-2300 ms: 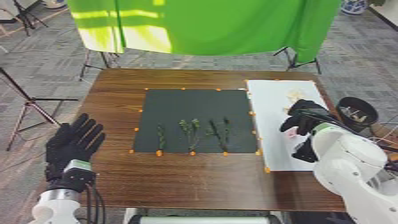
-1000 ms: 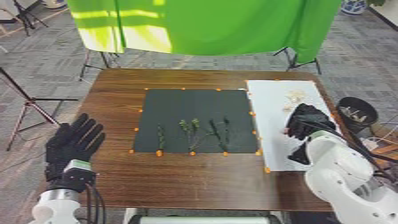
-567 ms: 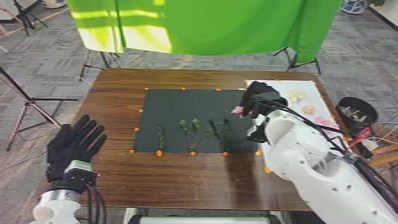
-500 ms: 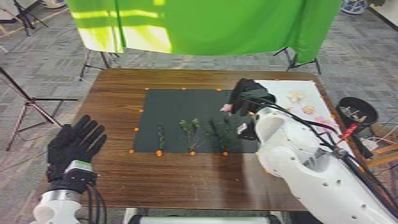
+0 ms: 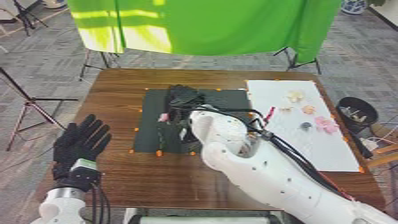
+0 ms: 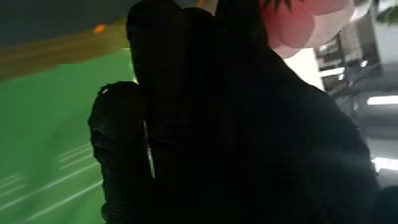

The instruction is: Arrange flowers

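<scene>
In the head view my right hand (image 5: pixel 184 102) is over the dark mat (image 5: pixel 222 95), pinching a pink flower (image 5: pixel 163 117) at its left side. The right wrist view has the black-gloved right hand (image 6: pixel 213 110) with the pink petals of the flower (image 6: pixel 306 25) near its fingertips. A green stem (image 5: pixel 161 135) lies at the mat's left; the arm hides most of the other stems. Cream (image 5: pixel 295 95), peach (image 5: pixel 308 109) and pink blooms (image 5: pixel 326 125) rest on the white sheet (image 5: pixel 275 92). My left hand (image 5: pixel 80 145) is open beside the table's left edge.
A black bin (image 5: pixel 357 111) stands off the table's right edge. Orange markers (image 5: pixel 159 153) line the mat. A green cloth (image 5: pixel 204 25) hangs beyond the brown table (image 5: pixel 120 100), and a tripod (image 5: pixel 34 105) stands at the left.
My right hand has moved left from the white sheet to over the dark mat, carrying the pink flower. The blooms on the sheet are uncovered. My left hand has shifted slightly.
</scene>
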Tool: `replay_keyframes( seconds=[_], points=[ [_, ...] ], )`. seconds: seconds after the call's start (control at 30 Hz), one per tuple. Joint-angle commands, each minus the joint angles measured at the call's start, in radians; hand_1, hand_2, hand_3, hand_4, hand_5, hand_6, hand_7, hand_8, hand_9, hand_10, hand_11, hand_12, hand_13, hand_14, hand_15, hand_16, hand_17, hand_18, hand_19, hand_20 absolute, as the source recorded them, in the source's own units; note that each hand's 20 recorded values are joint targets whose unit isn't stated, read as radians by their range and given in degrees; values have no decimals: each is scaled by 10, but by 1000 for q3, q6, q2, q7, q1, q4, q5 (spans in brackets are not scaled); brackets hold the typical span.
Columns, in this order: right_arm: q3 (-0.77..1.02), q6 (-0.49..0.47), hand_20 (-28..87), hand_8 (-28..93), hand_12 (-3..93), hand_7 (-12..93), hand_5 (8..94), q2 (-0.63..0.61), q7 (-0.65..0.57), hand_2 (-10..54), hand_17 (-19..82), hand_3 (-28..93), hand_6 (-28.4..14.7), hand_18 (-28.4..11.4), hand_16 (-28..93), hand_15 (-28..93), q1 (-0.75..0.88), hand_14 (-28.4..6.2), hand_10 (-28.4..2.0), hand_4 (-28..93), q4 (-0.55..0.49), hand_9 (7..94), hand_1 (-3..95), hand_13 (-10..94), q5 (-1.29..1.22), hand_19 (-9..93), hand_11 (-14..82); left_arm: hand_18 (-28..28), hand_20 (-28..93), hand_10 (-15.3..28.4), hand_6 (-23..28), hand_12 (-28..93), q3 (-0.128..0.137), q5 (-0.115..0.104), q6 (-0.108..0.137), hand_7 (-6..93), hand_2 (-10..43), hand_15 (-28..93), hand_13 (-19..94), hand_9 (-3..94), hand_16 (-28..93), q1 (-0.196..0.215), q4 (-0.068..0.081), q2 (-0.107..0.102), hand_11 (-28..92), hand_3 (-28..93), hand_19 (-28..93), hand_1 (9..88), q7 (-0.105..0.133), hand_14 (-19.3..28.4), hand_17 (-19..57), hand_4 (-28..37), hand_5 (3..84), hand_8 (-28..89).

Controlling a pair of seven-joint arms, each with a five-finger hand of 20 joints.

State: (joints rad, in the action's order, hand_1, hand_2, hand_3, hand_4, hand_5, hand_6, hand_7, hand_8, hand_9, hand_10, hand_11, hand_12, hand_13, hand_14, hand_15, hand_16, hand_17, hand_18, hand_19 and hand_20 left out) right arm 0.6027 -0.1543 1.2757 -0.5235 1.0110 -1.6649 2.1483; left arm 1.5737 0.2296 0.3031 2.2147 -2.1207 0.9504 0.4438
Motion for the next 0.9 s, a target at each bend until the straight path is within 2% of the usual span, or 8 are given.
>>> replay_keyframes(
  seconds=[0.03, 0.17, 0.23, 0.4, 0.43, 0.63, 0.77, 0.9],
  points=[
    [-37, -28, 318, 42, 267, 177, 835, 136, 30, -95, 401, 699, 16, -201, 444, 325, 8, -68, -107, -282, 111, 866, 628, 797, 73, 876, 16, 150, 88, 164, 101, 117, -35, 4, 20, 139, 156, 428, 249, 349, -74, -36, 16, -10, 269, 723, 358, 280, -12, 171, -62, -282, 430, -79],
    [-47, -19, 317, 40, 266, 176, 832, 160, 17, -95, 402, 698, 18, -202, 443, 326, 10, -69, -107, -282, 132, 864, 626, 798, 87, 876, 16, 151, 89, 164, 101, 117, -39, 0, 32, 141, 156, 427, 248, 349, -74, -34, 14, -16, 269, 725, 359, 278, -21, 171, -63, -283, 431, -79],
    [-55, -8, 317, 38, 265, 176, 832, 157, 2, -95, 403, 699, 18, -202, 442, 327, 16, -70, -108, -282, 128, 863, 626, 798, 82, 876, 15, 151, 89, 165, 101, 117, -39, 4, 33, 141, 157, 427, 246, 347, -74, -37, 17, -15, 268, 725, 359, 278, -34, 171, -63, -283, 431, -79],
    [-59, -43, 315, 35, 265, 172, 820, 158, 11, -95, 402, 700, 13, -203, 443, 328, 38, -68, -109, -283, 120, 849, 624, 790, 103, 876, 14, 150, 89, 164, 101, 117, -35, 0, 41, 143, 157, 426, 244, 347, -74, -29, 15, -14, 269, 726, 359, 278, -30, 170, -63, -283, 430, -79],
    [-68, -34, 314, 33, 262, 170, 812, 154, 7, -95, 401, 701, 11, -204, 443, 326, 38, -67, -112, -282, 122, 839, 623, 784, 103, 875, 14, 150, 89, 164, 101, 118, -37, -5, 39, 143, 157, 427, 244, 346, -74, -30, 17, -13, 269, 726, 359, 278, -29, 170, -63, -283, 430, -79],
    [-60, -15, 312, 25, 248, 170, 805, 164, -16, -95, 396, 699, 11, -205, 444, 322, 52, -66, -112, -283, 149, 826, 623, 782, 137, 870, 27, 150, 89, 164, 100, 119, -44, 0, 33, 145, 157, 427, 242, 344, -74, -36, 19, -9, 272, 729, 360, 279, -45, 169, -63, -283, 430, -80],
    [-62, 37, 311, 24, 245, 168, 801, 161, -46, -95, 397, 700, 9, -205, 445, 322, 43, -65, -114, -283, 151, 821, 624, 782, 121, 870, 29, 150, 89, 164, 100, 118, -42, 4, 24, 146, 156, 427, 242, 344, -74, -35, 20, -7, 274, 729, 361, 280, -49, 169, -64, -283, 430, -81],
    [-45, 16, 306, 20, 222, 169, 774, 155, -44, -95, 398, 705, -1, -206, 443, 332, 46, -64, -120, -283, 132, 788, 621, 773, 82, 874, 56, 151, 88, 163, 100, 118, -30, 5, 27, 147, 156, 429, 243, 342, -74, -19, 16, -2, 275, 728, 361, 280, -53, 171, -63, -283, 429, -81]
  ],
)
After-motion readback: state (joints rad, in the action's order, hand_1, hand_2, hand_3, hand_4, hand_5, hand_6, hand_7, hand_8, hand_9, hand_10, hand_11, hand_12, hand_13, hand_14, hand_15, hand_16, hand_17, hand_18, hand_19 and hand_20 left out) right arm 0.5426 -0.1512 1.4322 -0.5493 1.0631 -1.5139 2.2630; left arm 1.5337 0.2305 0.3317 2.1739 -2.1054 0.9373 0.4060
